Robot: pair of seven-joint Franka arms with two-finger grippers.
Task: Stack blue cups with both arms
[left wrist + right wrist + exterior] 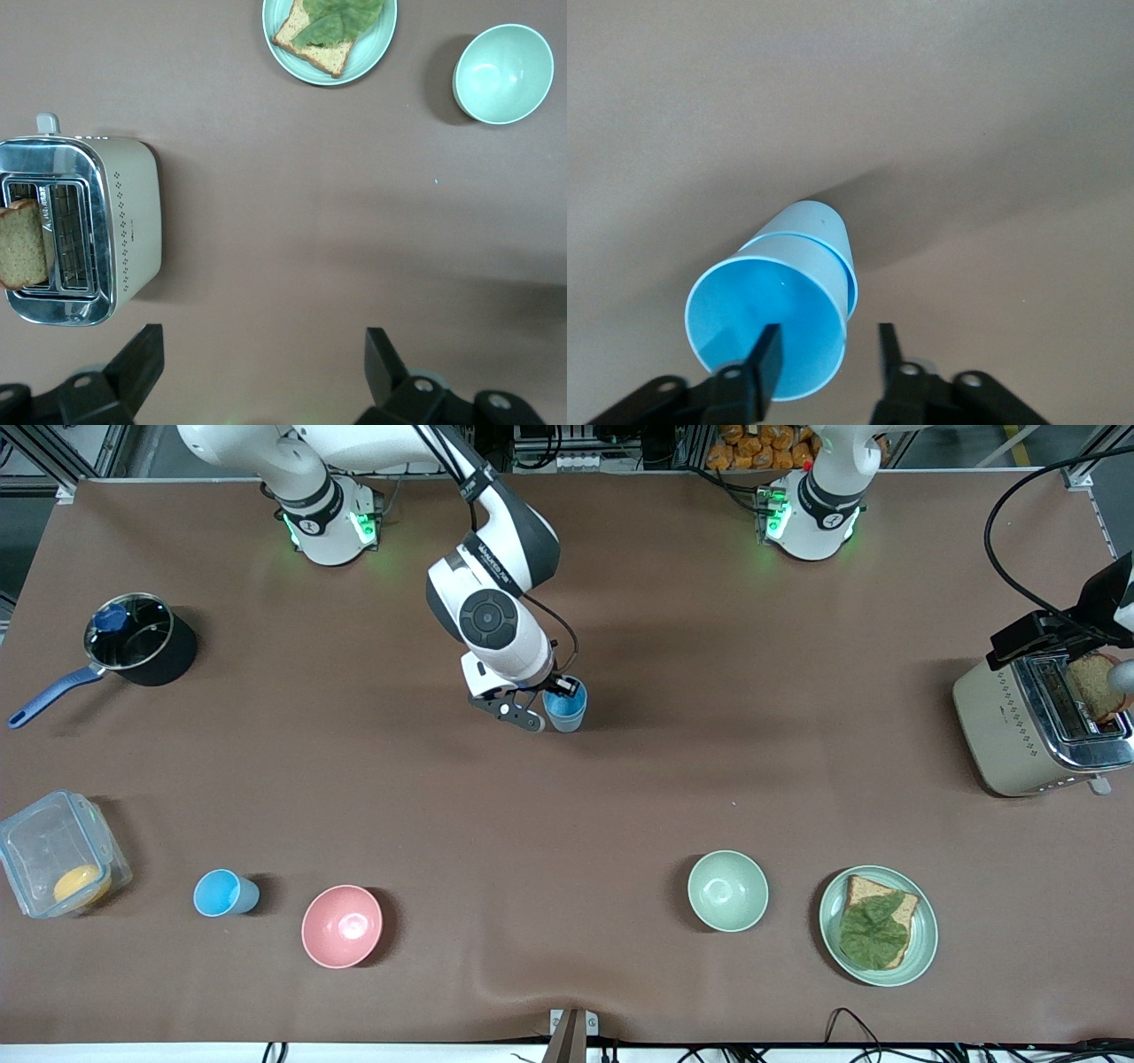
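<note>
Two blue cups nested as one stack (567,710) stand at the table's middle. In the right wrist view the inner cup (757,328) sits inside the outer cup (819,226). My right gripper (551,705) is open at the stack's rim (828,341). One finger is inside the cup and the other outside, with the wall between them. A third blue cup (226,893) stands alone beside the pink bowl (342,926), nearer the front camera. My left gripper (1054,638) hangs open and empty (263,341) high over the table by the toaster (84,230).
A pot (142,639) and a clear container (58,864) are at the right arm's end. A pale green bowl (727,890), a plate with bread and lettuce (877,926) and the toaster (1041,722) are toward the left arm's end.
</note>
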